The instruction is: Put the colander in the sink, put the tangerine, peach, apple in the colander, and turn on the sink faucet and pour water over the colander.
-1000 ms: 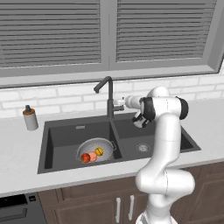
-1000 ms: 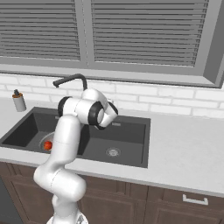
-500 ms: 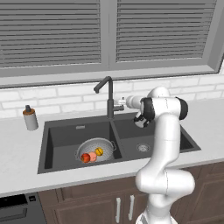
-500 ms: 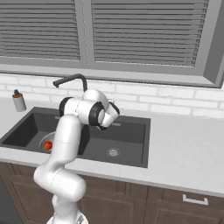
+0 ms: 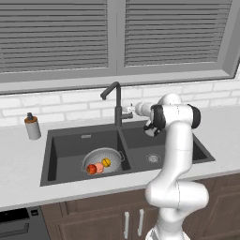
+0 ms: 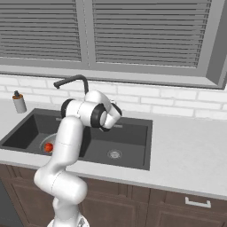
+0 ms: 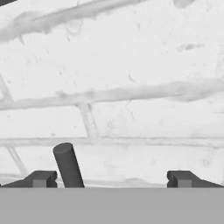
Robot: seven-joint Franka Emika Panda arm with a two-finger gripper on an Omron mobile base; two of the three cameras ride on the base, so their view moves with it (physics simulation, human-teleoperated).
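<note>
sink faucet (image 5: 116,104): lever between the fingers
hand (image 7: 109,179): fingers apart, by the faucet (nothing clamped)
colander (image 5: 102,158): left of faucet, holding apple (image 5: 92,169), peach (image 5: 99,168), tangerine (image 5: 107,162)

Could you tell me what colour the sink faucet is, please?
The sink faucet is black, clearest in the left base view.

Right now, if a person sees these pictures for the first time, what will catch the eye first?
Probably the white arm reaching over the dark sink, its open gripper beside the lever of the sink faucet at the brick wall. Next, the bright fruit in the left basin: the colander holds the apple, the peach and the tangerine.
</note>
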